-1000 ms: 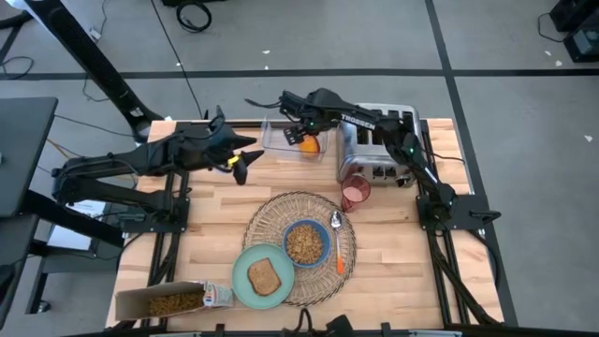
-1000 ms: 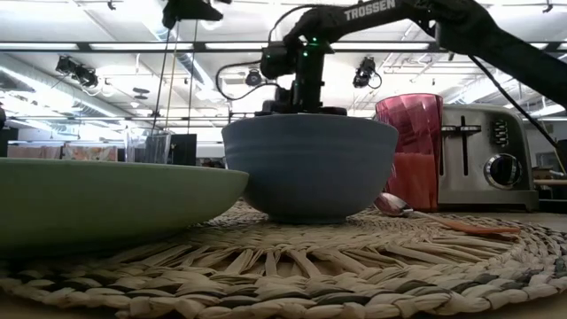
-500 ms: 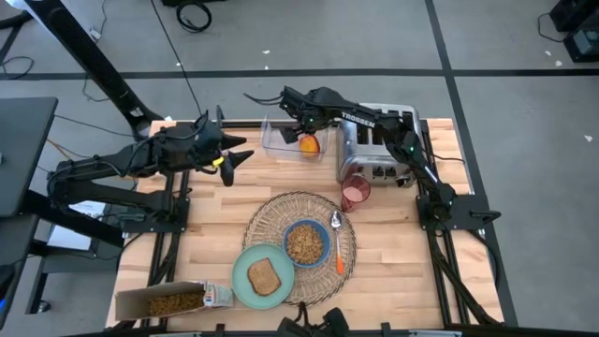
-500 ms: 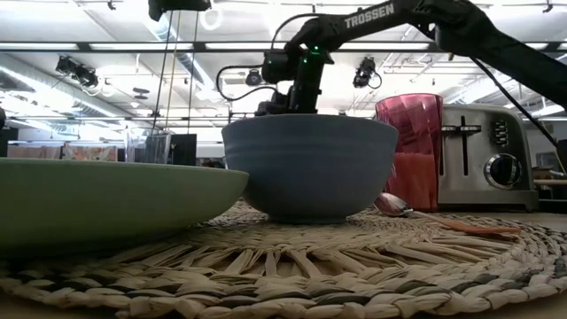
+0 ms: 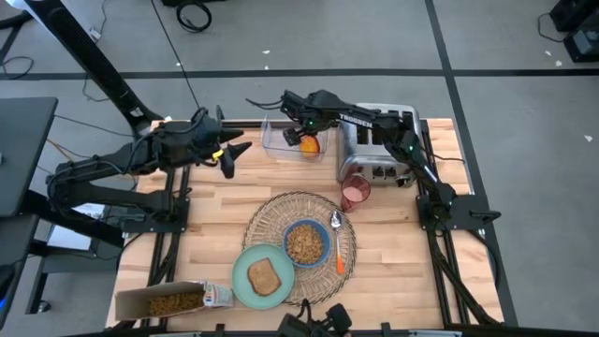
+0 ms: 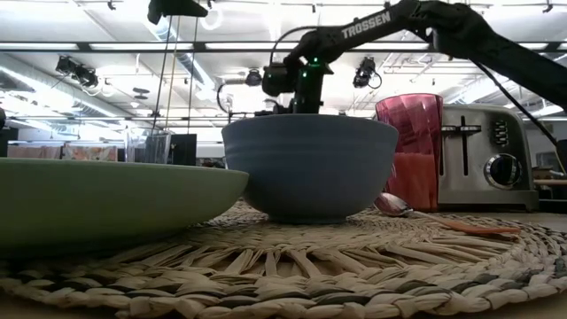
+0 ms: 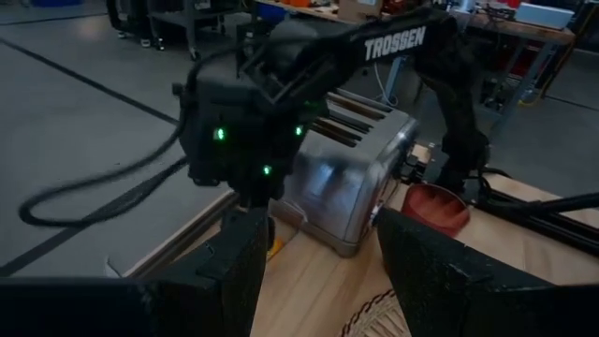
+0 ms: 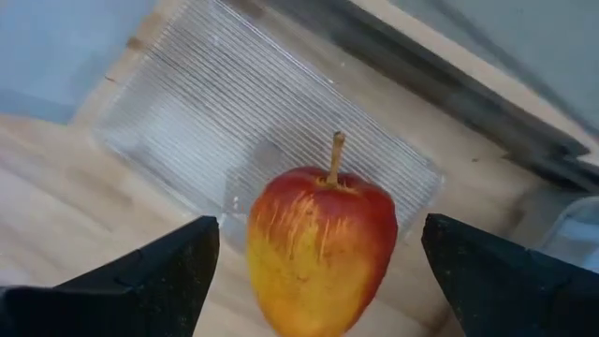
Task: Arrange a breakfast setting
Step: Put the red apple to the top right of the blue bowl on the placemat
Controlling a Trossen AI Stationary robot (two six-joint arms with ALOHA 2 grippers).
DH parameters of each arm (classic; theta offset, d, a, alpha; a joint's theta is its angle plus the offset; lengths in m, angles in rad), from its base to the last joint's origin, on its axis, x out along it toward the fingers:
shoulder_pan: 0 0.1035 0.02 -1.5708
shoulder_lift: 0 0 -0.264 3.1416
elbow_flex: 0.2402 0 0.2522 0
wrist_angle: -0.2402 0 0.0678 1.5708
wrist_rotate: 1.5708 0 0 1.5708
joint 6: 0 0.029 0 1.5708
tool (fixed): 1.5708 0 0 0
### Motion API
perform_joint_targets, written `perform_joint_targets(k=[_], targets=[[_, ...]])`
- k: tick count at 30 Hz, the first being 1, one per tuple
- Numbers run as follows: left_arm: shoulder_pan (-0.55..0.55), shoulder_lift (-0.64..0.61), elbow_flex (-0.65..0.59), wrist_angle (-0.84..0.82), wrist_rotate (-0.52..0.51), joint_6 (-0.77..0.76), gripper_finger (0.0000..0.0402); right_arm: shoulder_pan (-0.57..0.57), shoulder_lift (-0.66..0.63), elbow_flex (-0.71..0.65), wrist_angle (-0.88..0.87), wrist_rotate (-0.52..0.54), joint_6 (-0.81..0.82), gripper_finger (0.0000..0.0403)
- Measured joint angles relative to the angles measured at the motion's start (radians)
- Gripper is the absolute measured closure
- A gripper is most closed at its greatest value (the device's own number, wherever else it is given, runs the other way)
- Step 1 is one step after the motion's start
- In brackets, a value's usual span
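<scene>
1. Right gripper (image 5: 301,137) over the clear tray (image 8: 234,131) at the counter's far edge, jaws spread wide either side of the orange-red fruit (image 8: 318,245), not touching.
2. Left gripper (image 5: 227,157) nearby, jaws apart, empty.

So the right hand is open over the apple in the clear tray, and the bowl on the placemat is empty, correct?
Not quite: the blue bowl is not empty; the high view shows it filled with cereal. The rest holds: the right hand is open over the apple in the clear tray, and the bowl sits on the placemat.
</scene>
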Motion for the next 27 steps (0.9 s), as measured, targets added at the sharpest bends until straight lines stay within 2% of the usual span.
perform_joint_targets(k=[8,19,27], targets=[[0.006,0.0,0.0,0.003,0.0,-0.008,0.0191,-0.004,0.054,-0.01,-0.013,-0.02,-0.006,0.0029],[0.006,0.0,0.0,0.011,-0.012,-0.011,0.0191,-0.016,0.046,-0.103,0.054,-0.091,-0.016,0.0023],[0.006,0.0,0.0,0.013,-0.02,-0.011,0.0191,-0.018,0.05,-0.095,0.047,-0.098,-0.022,0.0028]])
